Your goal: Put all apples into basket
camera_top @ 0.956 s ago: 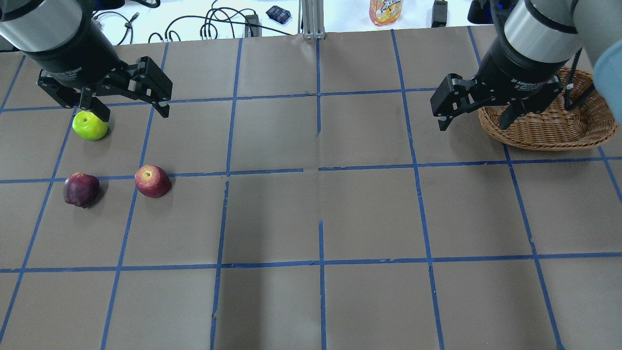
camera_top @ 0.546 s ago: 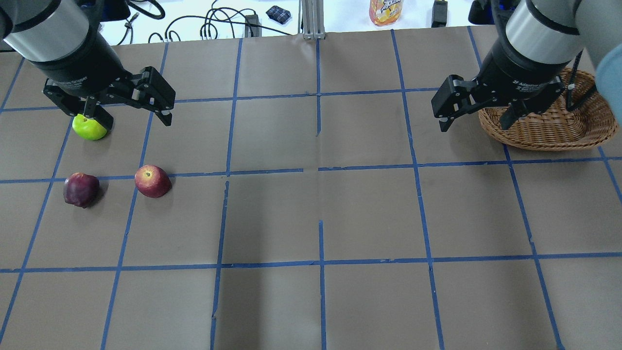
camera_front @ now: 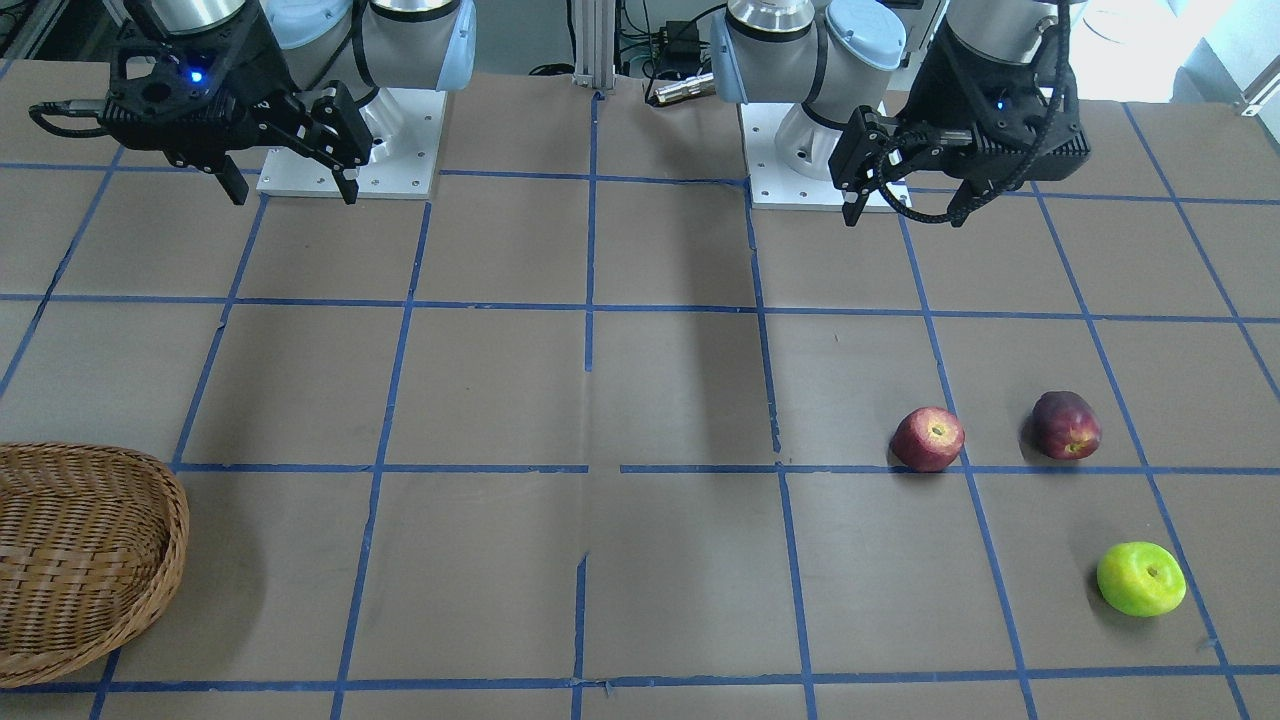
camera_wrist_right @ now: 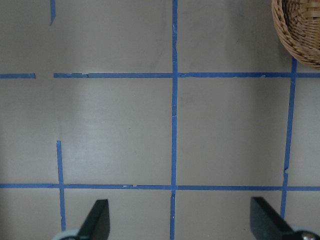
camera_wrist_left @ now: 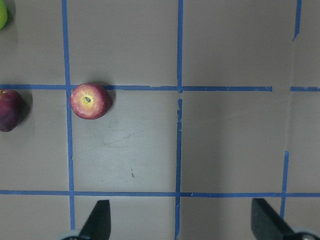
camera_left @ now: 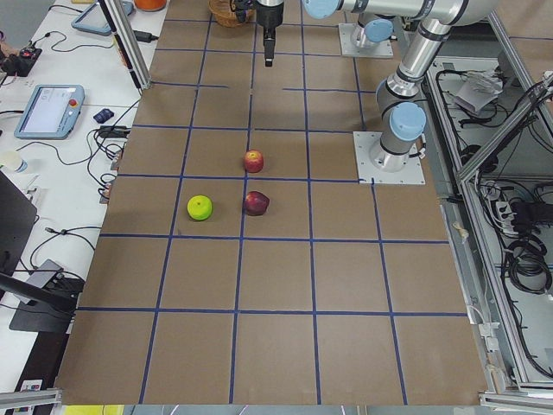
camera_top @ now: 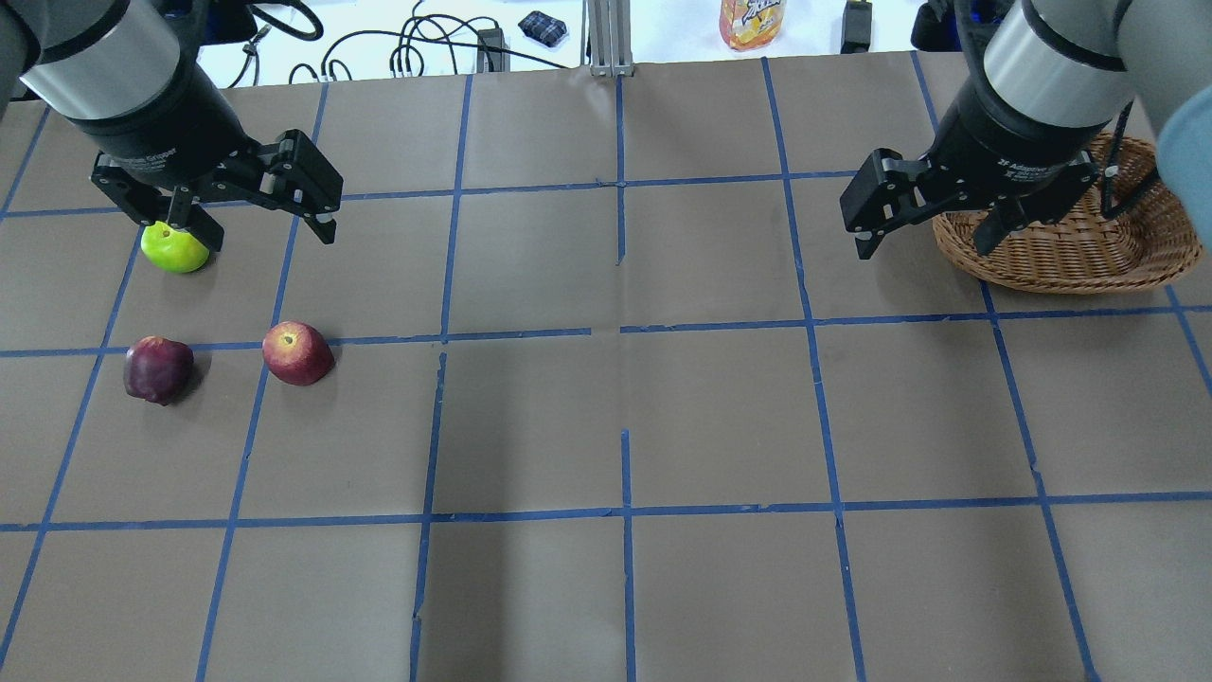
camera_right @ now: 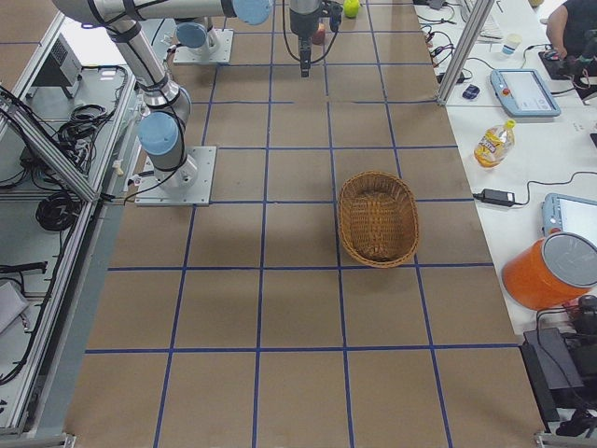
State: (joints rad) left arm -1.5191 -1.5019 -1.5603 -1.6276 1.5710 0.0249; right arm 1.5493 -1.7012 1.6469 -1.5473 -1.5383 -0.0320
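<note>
Since a second ago my left gripper (camera_top: 265, 230) has shifted slightly, fingers wide, empty, high up and well away from the lime-green round apple (camera_top: 172, 254). On the brown counter (camera_top: 625, 587) nearby lie the red apple (camera_top: 296, 353) and dark maroon apple (camera_top: 157, 368); my right gripper (camera_top: 923, 242) gapes empty beside the light-brown wicker basket (camera_top: 1070, 254).

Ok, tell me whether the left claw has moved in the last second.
Yes. In the overhead view the left claw slid slightly down and right; its finger now covers more of the unmoved green apple.
</note>
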